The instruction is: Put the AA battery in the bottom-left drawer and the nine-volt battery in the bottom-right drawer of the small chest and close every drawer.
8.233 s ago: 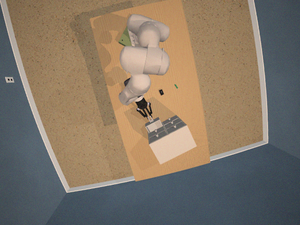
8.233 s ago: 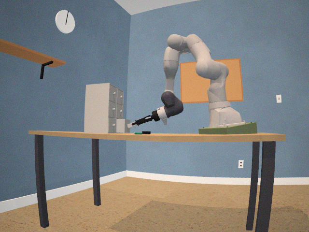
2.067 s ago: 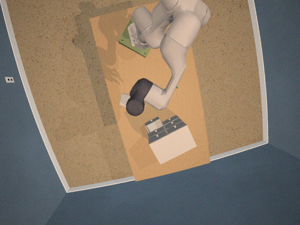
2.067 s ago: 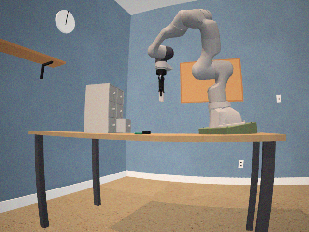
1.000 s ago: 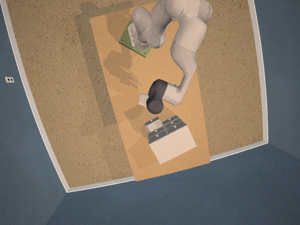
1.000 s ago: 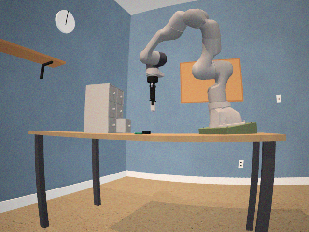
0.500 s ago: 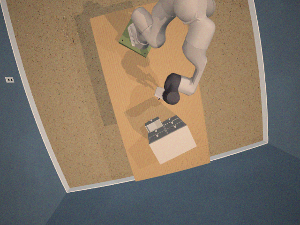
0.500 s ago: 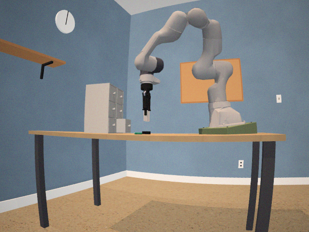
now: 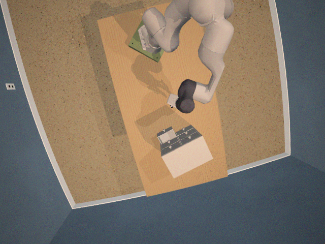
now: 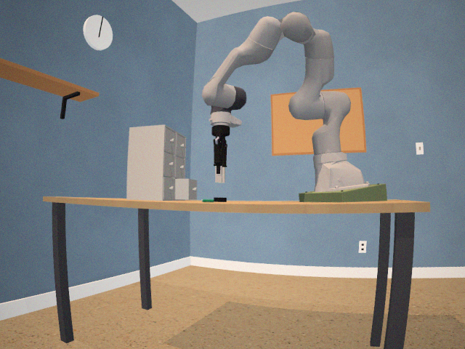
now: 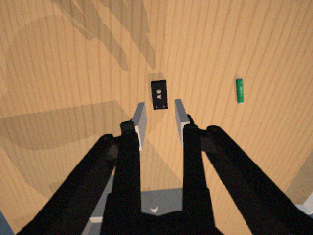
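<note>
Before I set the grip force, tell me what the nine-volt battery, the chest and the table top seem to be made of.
Nine-volt battery: probably a metal or plastic case, dark and plain, with pale print.
Chest: perhaps painted wood or plastic; smooth, pale, matt sides.
Table top: wood or wood-look laminate, from its fine grain lines.
</note>
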Robot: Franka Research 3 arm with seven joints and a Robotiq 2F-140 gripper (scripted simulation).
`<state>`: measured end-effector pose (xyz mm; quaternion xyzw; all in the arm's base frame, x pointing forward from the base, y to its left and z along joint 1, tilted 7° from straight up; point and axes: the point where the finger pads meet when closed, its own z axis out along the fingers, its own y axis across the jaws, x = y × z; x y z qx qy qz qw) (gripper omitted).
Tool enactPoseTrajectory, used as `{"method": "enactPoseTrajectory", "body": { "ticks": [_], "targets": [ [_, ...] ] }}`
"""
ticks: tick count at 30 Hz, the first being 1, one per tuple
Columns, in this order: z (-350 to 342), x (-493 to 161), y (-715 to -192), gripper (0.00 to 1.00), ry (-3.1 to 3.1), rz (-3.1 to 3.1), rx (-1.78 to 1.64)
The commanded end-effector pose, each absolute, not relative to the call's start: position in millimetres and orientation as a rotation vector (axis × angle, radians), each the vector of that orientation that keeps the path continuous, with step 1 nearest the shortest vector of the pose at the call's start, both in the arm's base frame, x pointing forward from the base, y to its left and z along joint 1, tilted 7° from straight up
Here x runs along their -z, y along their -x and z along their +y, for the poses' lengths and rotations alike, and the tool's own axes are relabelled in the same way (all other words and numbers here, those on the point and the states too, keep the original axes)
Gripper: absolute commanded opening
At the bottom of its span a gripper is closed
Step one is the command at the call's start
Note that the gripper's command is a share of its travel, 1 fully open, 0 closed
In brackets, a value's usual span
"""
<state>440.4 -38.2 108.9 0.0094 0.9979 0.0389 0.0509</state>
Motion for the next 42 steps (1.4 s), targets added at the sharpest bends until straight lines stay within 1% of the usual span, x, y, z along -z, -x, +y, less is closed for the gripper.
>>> {"method": "enactPoseTrajectory", "body": {
  "ticks": [1,11,26,42],
  "targets": [
    [-39,-109,-441,0.26,-0.049,3.035,-0.118],
    [-38,-100,-442,0.26,-0.049,3.036,-0.117],
    [-36,-64,-446,0.26,-0.049,3.036,-0.117],
    [-35,-57,-447,0.26,-0.049,3.036,-0.117]
  ]
}}
